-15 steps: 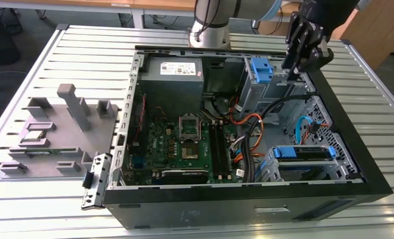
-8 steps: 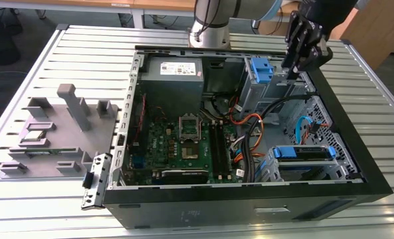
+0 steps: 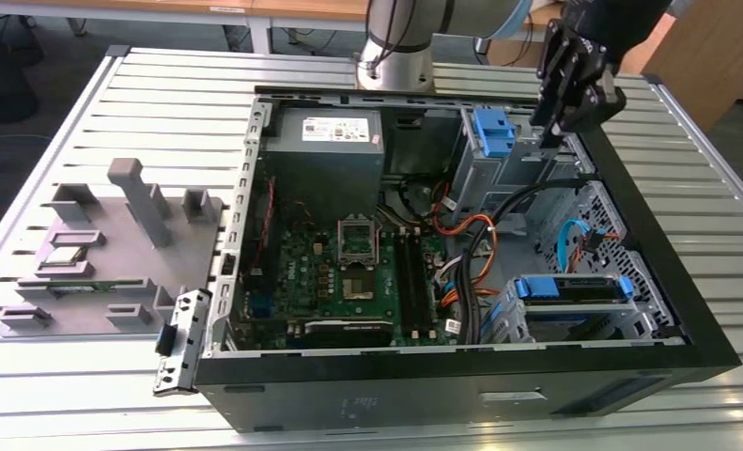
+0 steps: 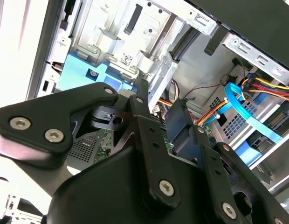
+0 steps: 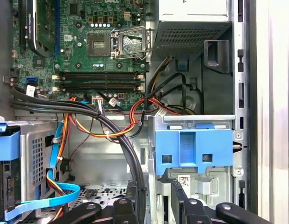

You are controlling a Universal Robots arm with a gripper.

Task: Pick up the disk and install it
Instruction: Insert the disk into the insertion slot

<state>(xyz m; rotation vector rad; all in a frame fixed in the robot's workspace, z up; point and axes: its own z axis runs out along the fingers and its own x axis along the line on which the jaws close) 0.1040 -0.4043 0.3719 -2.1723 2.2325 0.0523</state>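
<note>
Exterior view, contents listed from the carrier up.

- Carrier: slatted aluminium bench.
- Toward the bench's edge at the exterior view's right: black computer case, laid on its side, open flank upward.
- Toward the bench's edge at the exterior view's left, beside the case: grey fixture tray with upright posts and a few small parts, too small to tell.
- Inside the case, far corner at the exterior view's left: grey power supply with white sticker. Next to it, green motherboard with open processor socket.
- Inside the case, far corner at the exterior view's right: silver far drive cage with bare blue bracket.
- Inside the case, near corner at the exterior view's right: disk, flat in its blue frame at the top of the near drive cage. Whether slid fully home, not discernible. Blue data cable looping just beside it.
- Above the far drive cage: gripper, black, pointing down, just beside the bare blue bracket, well apart from the disk.

Second wrist view: black fingers spread apart, released, nothing between them but orange wires farther off.

First wrist view: bare blue bracket clipped across the far drive cage, just ahead of the fingertips. Black cable bundle running between the two cages.
</note>
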